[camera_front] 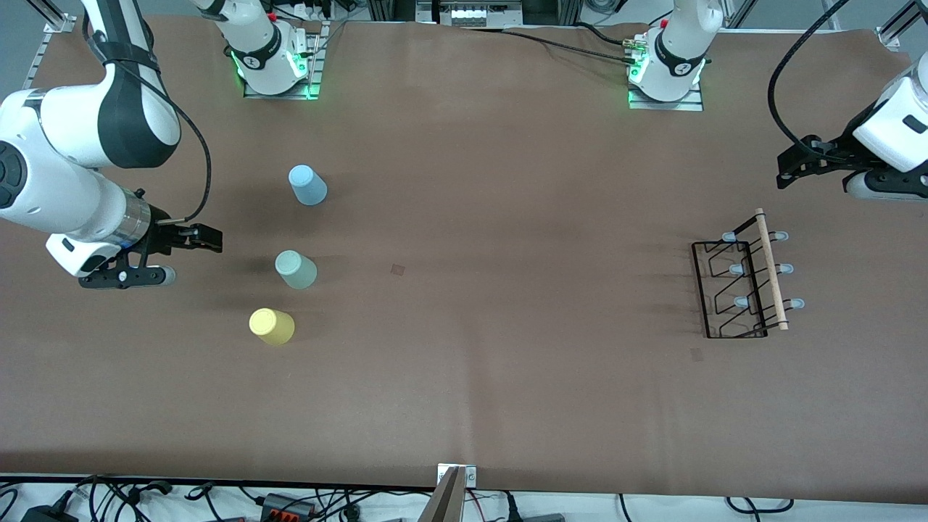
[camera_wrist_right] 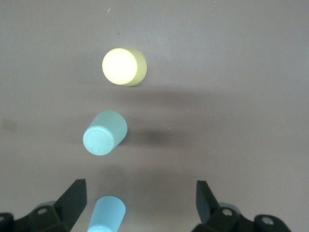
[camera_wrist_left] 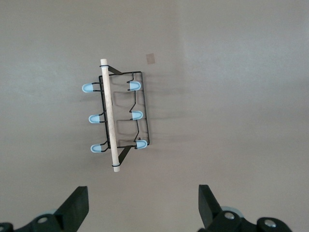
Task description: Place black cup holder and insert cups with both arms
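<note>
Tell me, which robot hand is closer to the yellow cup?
The right. The right gripper, open, hangs beside the row of cups, close to the yellow cup. The left gripper, open too, is up by the black cup holder at the table's left-arm end.

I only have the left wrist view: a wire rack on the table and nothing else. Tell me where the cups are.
Observer: Three cups stand toward the right arm's end of the table, well apart from the black cup holder. None is on a peg.
Operator: Give me their order.
Observer: The light blue cup is farthest from the front camera, the mint green cup in the middle, the yellow cup nearest.
Operator: Report the right claw.
Observer: The right claw is open, empty, up in the air beside the mint green cup, touching nothing.
Operator: And my own claw, seen from outside.
Observer: The left claw is open and empty, hanging above the table short of the rack, toward the arms' bases.
</note>
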